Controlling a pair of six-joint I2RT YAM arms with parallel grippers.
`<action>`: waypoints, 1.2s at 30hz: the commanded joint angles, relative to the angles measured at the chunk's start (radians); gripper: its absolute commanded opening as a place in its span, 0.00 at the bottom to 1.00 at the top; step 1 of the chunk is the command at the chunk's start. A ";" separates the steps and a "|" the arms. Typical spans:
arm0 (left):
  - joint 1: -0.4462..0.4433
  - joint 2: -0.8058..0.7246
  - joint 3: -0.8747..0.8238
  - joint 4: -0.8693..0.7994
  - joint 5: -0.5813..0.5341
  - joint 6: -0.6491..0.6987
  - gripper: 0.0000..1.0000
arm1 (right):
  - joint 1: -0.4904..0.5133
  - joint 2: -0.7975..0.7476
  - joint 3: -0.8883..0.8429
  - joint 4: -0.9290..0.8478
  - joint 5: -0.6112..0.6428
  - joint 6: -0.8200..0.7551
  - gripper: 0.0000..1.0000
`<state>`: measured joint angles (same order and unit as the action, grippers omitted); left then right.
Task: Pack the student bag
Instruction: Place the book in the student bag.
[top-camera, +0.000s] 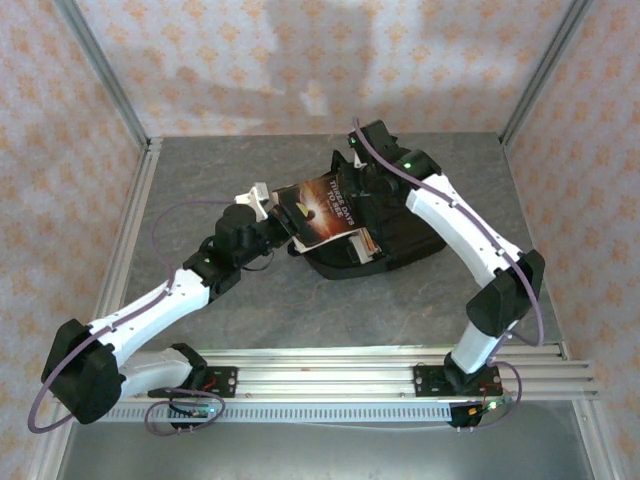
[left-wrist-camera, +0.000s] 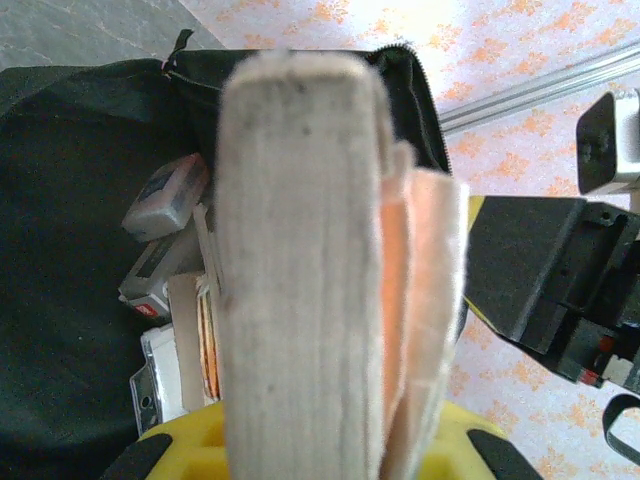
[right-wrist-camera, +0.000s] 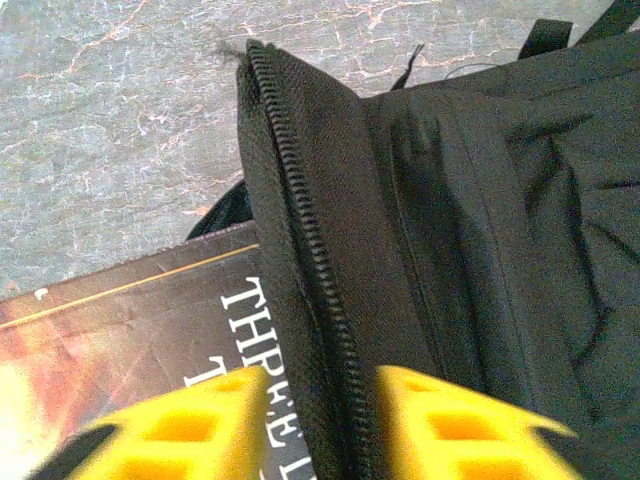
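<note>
Packing in progress. The student bag (top-camera: 405, 250) is lying on the bench (top-camera: 250, 320), right of centre, with its main opening facing the left arm. The left hand (top-camera: 280, 218) is gripping a dark-covered book (top-camera: 325, 208), its fingers closed tight on it, and is presenting it at the mouth of the bag. The book is not yet inside. The right hand (right-wrist-camera: 322, 420) is straddling the zip edge (right-wrist-camera: 300, 250) with only a narrow gap, closing on the fabric to hold the opening wide. The left wrist view is showing a grey case (left-wrist-camera: 165, 195) and other small items already lying inside, so part of the packing is done. Sliding the book in and closing the zip are remaining.
</note>
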<state>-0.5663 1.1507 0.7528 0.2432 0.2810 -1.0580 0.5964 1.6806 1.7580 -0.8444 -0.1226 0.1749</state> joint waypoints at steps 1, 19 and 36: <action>-0.011 -0.011 0.037 0.082 0.012 -0.003 0.00 | 0.000 -0.040 -0.022 0.013 0.032 -0.008 0.08; -0.011 0.037 0.014 0.043 -0.034 -0.036 0.00 | -0.001 -0.122 0.096 -0.022 0.187 -0.024 0.00; -0.052 0.210 0.077 0.199 0.001 -0.142 0.00 | 0.000 -0.115 0.104 -0.021 0.179 -0.016 0.00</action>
<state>-0.5945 1.3495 0.7639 0.3069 0.2768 -1.1709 0.5964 1.6035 1.8015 -0.8913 0.0307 0.1596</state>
